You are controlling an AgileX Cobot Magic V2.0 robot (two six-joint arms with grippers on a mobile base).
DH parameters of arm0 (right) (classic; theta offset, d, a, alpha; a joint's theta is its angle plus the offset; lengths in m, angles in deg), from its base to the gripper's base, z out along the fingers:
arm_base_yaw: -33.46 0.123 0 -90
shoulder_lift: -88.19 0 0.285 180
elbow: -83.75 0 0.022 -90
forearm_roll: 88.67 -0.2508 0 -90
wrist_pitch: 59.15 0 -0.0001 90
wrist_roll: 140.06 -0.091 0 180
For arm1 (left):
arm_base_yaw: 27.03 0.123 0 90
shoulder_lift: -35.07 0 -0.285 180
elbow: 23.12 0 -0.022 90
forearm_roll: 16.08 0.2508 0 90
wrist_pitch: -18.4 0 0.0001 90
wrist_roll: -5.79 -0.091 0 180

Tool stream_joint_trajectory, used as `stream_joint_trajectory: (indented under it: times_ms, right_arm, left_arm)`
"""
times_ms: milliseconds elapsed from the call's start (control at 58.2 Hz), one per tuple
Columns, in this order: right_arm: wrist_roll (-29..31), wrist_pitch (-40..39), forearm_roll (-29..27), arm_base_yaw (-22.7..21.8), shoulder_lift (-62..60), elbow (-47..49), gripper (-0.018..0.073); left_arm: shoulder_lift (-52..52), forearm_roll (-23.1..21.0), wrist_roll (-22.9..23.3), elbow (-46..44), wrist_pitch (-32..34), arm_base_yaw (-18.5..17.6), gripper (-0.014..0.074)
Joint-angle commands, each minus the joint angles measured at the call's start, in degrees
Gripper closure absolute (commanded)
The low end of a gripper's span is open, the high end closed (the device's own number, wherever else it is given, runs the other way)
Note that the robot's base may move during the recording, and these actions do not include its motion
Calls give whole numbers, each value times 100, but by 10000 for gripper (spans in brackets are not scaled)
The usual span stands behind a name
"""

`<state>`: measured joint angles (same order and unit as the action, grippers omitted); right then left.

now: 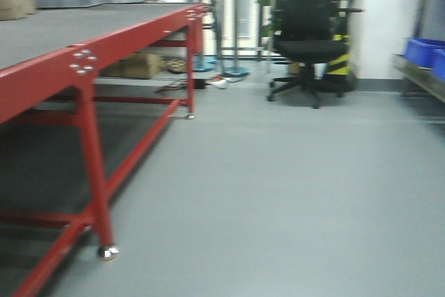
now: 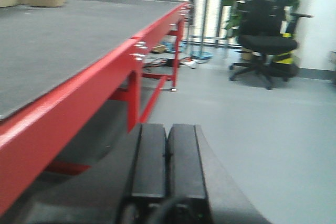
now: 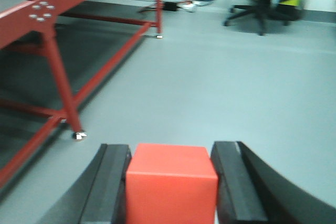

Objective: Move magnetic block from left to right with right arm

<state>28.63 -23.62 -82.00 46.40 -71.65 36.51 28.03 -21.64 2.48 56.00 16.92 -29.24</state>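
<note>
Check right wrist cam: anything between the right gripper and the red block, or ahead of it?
Nothing between them: the magnetic block sits between the right gripper's fingers, flush against both. Ahead is bare floor; the red table frame stands off to the view's left. The drop spot can't be identified.

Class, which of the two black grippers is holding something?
The right black gripper, closed on the matte bright-red cube; the left black gripper has its fingers together, empty.
</note>
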Motion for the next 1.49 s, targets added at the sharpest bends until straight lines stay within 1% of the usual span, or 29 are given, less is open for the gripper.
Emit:
stream_joint_trajectory:
  times_ms: [0, 738, 1030, 1150, 1219, 1373, 1476]
  right_arm:
    - [51, -535, 76, -24, 56, 140, 330]
    - [51, -535, 76, -24, 56, 140, 330]
    - [51, -535, 76, -24, 56, 140, 330]
    - [51, -535, 76, -24, 56, 140, 330]
    - [51, -535, 76, -24, 56, 140, 330]
    - [51, -535, 76, -24, 56, 140, 330]
    - [51, -536, 76, -24, 56, 140, 330]
  left_arm:
    - [69, -27, 34, 34, 475, 2, 722]
    - [82, -27, 34, 54, 475, 14, 722]
    - [82, -27, 34, 54, 475, 236, 722]
    - [82, -27, 34, 54, 475, 247, 722]
    - [82, -27, 34, 54, 475, 180, 722]
    - [82, -27, 34, 54, 475, -120, 722]
    - [82, -27, 34, 54, 475, -152, 722]
